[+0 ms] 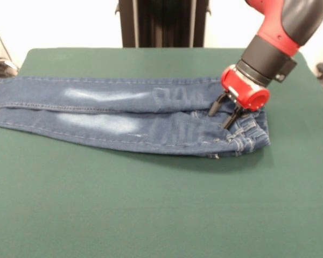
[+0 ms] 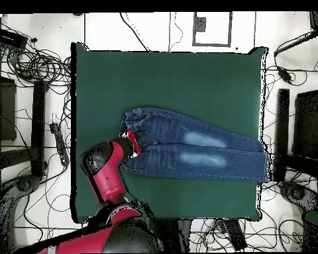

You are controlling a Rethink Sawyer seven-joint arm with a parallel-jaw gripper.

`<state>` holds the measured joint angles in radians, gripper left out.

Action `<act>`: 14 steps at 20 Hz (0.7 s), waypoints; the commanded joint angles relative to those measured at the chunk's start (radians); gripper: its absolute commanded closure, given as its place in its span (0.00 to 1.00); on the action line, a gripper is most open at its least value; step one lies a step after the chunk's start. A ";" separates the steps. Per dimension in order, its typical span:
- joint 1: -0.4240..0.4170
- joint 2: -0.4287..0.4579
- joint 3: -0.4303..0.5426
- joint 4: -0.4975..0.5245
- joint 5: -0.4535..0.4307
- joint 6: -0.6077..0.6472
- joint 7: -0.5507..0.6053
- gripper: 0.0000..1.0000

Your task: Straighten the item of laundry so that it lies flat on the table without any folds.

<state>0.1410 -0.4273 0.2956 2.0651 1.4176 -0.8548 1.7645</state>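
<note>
The small blue denim jeans (image 1: 129,121) lie stretched across the dark green table (image 1: 151,209), waistband at the right, leg ends at the left edge. Both legs lie side by side with whitish faded thigh patches up. In the overhead view the jeans (image 2: 201,151) run from the waistband at the left to the leg ends at the table's right edge. My gripper (image 1: 220,116) is open, its two black fingers spread just above the waistband area, tips at or near the denim. It also shows in the overhead view (image 2: 131,144) at the waistband's near side.
The robot pedestal (image 1: 161,21) stands behind the table's far edge. Cables and dark equipment (image 2: 29,66) lie on the floor around the table. The jeans' leg ends reach the table's edge (image 2: 264,159).
</note>
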 commanded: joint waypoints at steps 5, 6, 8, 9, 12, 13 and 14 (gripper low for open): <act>-0.062 0.233 0.093 -0.048 0.007 0.289 -0.131 1.00; -0.063 0.234 0.094 -0.049 -0.003 0.299 -0.125 1.00; -0.060 0.231 0.103 -0.050 -0.002 0.299 -0.114 1.00; -0.058 0.228 0.114 -0.050 0.010 0.299 -0.108 1.00; -0.049 0.213 0.127 -0.039 0.037 0.284 -0.092 1.00; -0.047 0.204 0.140 -0.033 0.066 0.275 -0.103 1.00; -0.046 0.192 0.143 -0.022 0.080 0.269 -0.109 1.00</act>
<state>0.1296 -0.4237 0.2963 2.0657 1.4147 -0.8552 1.7645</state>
